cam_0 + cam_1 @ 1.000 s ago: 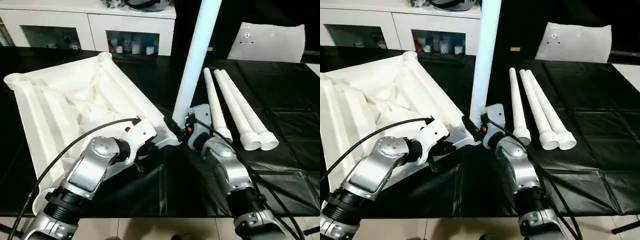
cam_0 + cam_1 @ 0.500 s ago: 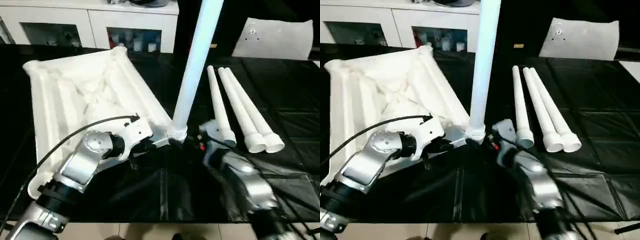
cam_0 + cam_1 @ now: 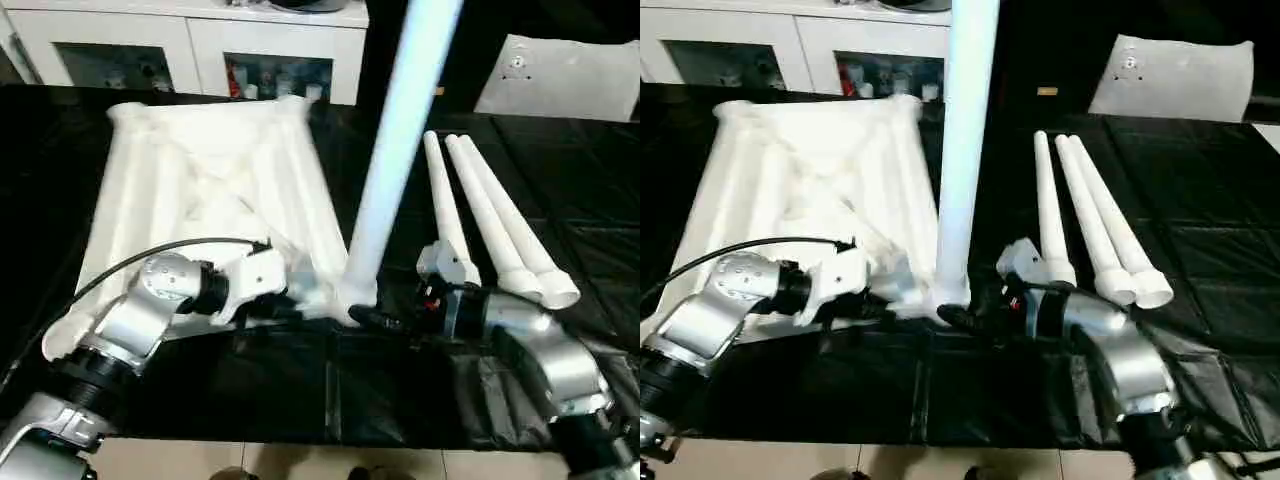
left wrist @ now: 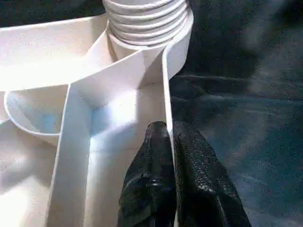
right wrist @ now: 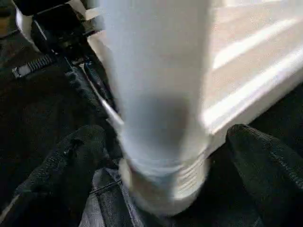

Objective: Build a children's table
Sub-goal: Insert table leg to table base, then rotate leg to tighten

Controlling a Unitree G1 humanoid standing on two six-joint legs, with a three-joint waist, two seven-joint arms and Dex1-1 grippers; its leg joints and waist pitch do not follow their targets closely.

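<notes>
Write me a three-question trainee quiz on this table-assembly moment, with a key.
1. How many loose legs lie flat on the black cover?
2. True or false: the left gripper pinches a rim wall of the upturned tabletop.
3. Around the upright leg, the right gripper is: A) open, one finger either side; B) clamped tight; C) lifted above the leg's top.

Key: 1. three; 2. true; 3. A
</notes>
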